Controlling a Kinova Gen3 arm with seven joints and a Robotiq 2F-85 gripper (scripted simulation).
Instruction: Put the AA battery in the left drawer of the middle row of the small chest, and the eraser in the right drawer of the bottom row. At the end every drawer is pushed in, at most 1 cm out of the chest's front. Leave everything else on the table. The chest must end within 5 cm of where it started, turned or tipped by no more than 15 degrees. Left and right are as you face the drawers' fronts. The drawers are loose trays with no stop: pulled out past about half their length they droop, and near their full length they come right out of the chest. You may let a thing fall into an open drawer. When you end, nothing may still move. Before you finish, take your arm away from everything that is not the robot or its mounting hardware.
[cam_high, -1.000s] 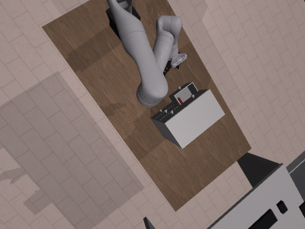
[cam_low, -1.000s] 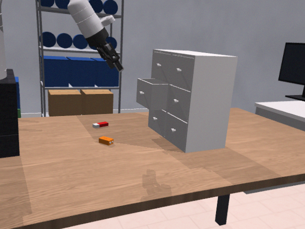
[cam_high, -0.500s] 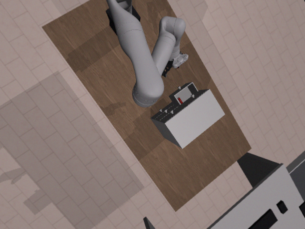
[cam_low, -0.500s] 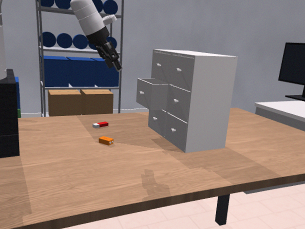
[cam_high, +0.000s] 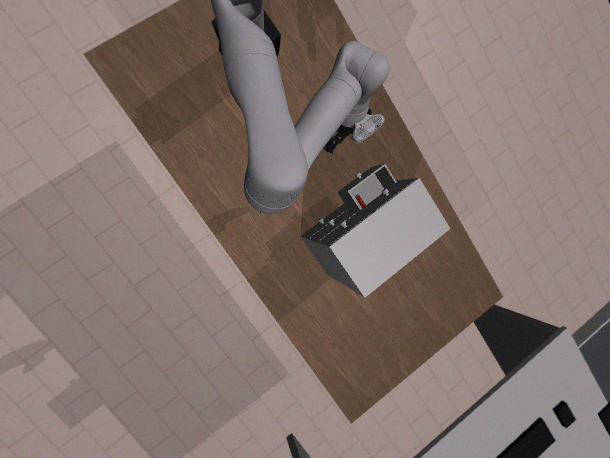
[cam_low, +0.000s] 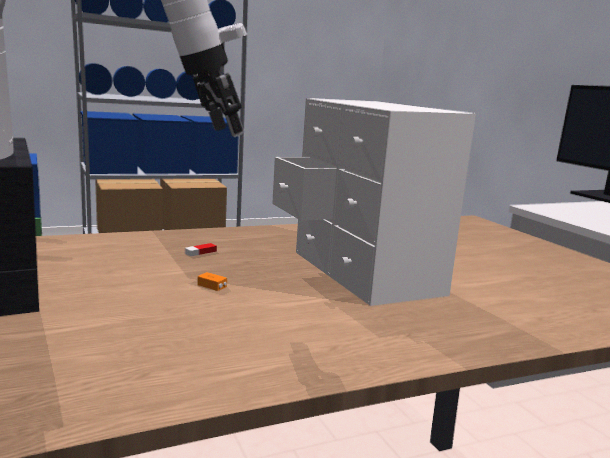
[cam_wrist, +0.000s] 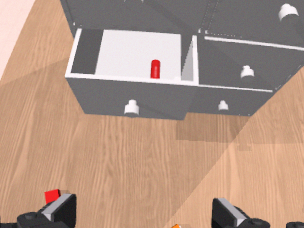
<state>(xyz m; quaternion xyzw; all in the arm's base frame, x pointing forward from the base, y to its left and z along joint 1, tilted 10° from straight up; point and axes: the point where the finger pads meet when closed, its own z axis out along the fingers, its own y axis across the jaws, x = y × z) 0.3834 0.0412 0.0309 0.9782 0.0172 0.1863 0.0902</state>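
The small chest (cam_high: 395, 235) (cam_low: 425, 200) stands on the wooden table (cam_low: 150, 350). Its middle-row left drawer (cam_high: 387, 173) (cam_low: 287, 186) (cam_wrist: 100, 92) is pulled out. The red AA battery (cam_high: 360, 201) (cam_wrist: 155, 69) lies inside it. All other drawers are pushed in. The red-and-white eraser (cam_low: 201, 249) (cam_wrist: 52, 196) lies on the table in front of the chest. My gripper (cam_low: 227, 117) (cam_wrist: 144, 212) is open and empty, high in the air, in front of the chest and above the eraser's area.
An orange block (cam_low: 212, 281) lies on the table near the eraser. A black box (cam_low: 17, 225) stands at the table's left edge. A shelf rack stands behind the table, and a desk with a monitor (cam_low: 587, 130) stands to the right.
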